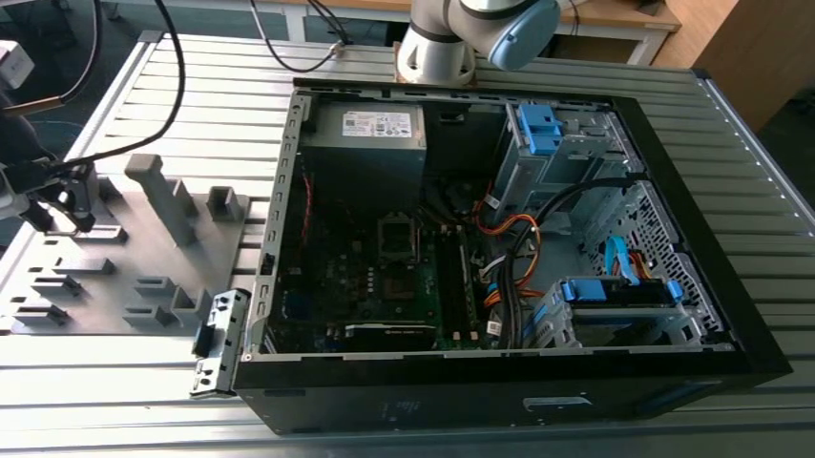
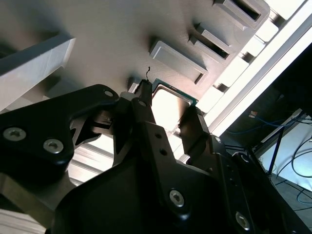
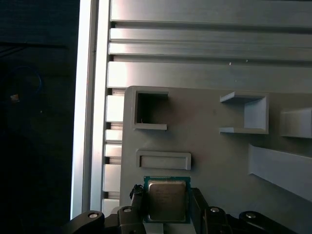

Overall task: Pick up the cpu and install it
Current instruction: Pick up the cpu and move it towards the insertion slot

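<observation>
In both wrist views gripper (image 3: 167, 207) is pinching cpu (image 3: 166, 197) by edge of grey tray (image 3: 219, 161); exterior view is adding open PC case (image 1: 510, 401) alongside.

Robotics lab or workshop, slotted aluminium bench (image 1: 229, 86), opened computer tower (image 1: 510, 405), grey parts fixture (image 1: 114, 260), arm base (image 1: 436, 57)

The cpu (image 3: 166, 200), silver face up with green edging, is held in the gripper over the grey tray (image 3: 209, 161).

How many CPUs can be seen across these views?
1. The cpu is held over the grey tray, in the gripper, in both wrist views. Whether another sits hidden inside the open computer case cannot be told.
</observation>
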`<state>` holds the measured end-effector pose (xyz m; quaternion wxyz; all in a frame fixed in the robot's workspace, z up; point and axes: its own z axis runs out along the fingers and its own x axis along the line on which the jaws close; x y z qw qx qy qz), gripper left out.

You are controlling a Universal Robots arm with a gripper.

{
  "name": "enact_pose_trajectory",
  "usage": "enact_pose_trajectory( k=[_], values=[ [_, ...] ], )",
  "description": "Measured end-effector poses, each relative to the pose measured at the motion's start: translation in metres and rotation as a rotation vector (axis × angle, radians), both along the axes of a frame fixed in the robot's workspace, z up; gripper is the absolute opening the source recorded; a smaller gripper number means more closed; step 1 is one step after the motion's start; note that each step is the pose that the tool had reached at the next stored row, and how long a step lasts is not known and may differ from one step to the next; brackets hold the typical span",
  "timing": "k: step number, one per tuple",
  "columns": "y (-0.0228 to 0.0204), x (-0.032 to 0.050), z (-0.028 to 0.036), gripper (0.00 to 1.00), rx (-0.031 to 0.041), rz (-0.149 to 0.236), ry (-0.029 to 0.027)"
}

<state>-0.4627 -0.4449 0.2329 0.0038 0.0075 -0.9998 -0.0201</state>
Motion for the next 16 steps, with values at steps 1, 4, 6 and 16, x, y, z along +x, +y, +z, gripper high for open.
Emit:
enact_pose_trajectory(
  k=[1,4,6,16],
  values=[
    [0.0000,0.0000,0.0000,0.47,0.0000,0.000,0.0000],
    [0.0000,0.0000,0.0010,0.47,-0.0002,0.000,0.0003],
    [0.0000,0.0000,0.0018,0.47,-0.0001,0.000,0.0001],
    [0.0000,0.0000,0.0044,0.47,0.0001,0.000,0.0000]
  ],
)
